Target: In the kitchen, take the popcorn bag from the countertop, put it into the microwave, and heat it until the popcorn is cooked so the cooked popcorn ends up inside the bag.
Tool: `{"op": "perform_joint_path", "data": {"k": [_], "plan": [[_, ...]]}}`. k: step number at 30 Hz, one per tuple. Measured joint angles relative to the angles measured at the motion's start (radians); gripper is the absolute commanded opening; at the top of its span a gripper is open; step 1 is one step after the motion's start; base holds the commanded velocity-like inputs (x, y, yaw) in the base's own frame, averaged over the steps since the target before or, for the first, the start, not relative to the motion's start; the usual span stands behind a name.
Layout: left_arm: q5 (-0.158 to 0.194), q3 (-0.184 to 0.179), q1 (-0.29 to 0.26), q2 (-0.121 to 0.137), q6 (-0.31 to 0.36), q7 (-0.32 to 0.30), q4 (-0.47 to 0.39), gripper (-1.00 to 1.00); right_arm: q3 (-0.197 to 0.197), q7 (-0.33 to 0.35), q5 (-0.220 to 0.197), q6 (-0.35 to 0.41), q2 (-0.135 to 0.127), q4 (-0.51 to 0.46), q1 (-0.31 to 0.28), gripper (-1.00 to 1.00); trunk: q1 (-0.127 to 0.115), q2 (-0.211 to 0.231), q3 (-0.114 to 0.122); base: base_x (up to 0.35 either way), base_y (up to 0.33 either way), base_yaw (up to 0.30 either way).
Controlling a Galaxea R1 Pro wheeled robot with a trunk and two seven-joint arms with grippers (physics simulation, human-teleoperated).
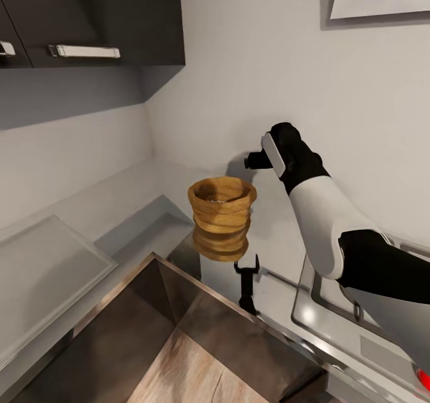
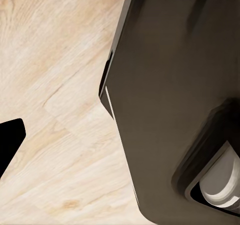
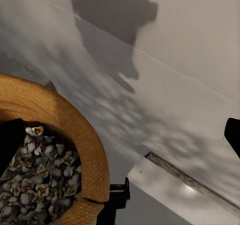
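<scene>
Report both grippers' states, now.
Left gripper: open, holding nothing.
Right gripper: open, one finger over the popcorn bag mouth, not clamped on it.

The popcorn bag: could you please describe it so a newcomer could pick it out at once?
Start at the grey countertop below the dark wall cabinets, then look towards its corner beside the stove. There sits a squat tan-brown crumpled paper popcorn bag with a rolled rim, the only warm-coloured thing there.

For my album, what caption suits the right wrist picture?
Looking down into the tan popcorn bag, kernels inside, above the grey countertop.
</scene>
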Motion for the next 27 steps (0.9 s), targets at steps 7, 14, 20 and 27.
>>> {"op": "perform_joint_path", "data": {"k": [7, 14, 20, 27], "plan": [[-0.001, 0.0, 0.0, 0.0, 0.0, 0.0, 0.0, 1.0, 0.001, 0.0, 0.0, 0.0, 0.0, 0.095, 0.0, 1.0, 0.0, 0.0, 0.0, 0.002, 0.0, 0.0], [0.0, -0.001, 0.0, 0.0, 0.0, 0.0, 0.0, 1.0, 0.001, 0.002, 0.004, -0.004, 0.0, 0.216, 0.0, 1.0, 0.0, 0.0, 0.0, 0.0, 0.0, 0.0], [0.0, -0.001, 0.0, 0.0, 0.0, 0.0, 0.0, 1.0, 0.001, 0.005, 0.002, -0.12, 0.0, 0.299, 0.0, 1.0, 0.0, 0.0, 0.0, 0.0, 0.0, 0.0], [0.0, 0.0, 0.0, 0.0, 0.0, 0.0, 0.0, 1.0, 0.002, 0.006, 0.001, -0.149, 0.0, 0.312, 0.0, 1.0, 0.0, 0.0, 0.0, 0.0, 0.0, 0.0]]}}
